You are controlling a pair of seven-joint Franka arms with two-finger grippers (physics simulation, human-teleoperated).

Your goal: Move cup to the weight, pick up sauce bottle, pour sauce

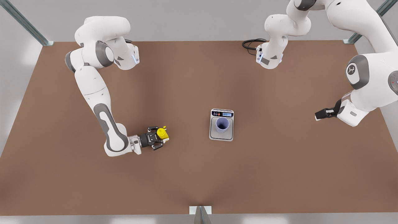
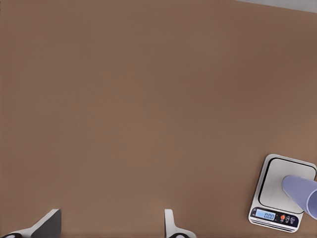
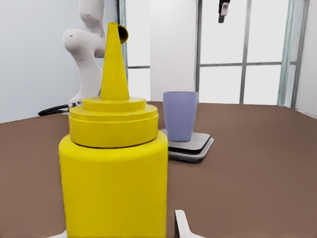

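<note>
The yellow sauce bottle stands upright on the table at the front view's left. My right gripper is open, with one finger on either side of the bottle and a small gap showing beside one finger. Up close, the sauce bottle stands between those fingers. The lavender cup stands upright on the weight, a silver scale at the table's middle. My left gripper waits at the front view's right, open and holding nothing. Its wrist view catches the weight and the cup off to one side.
The brown table spreads wide around the weight. A black cable lies at the back near the far arm's base. Metal frame posts stand at the table's edges. Beyond the bottle, the cup and the weight stand.
</note>
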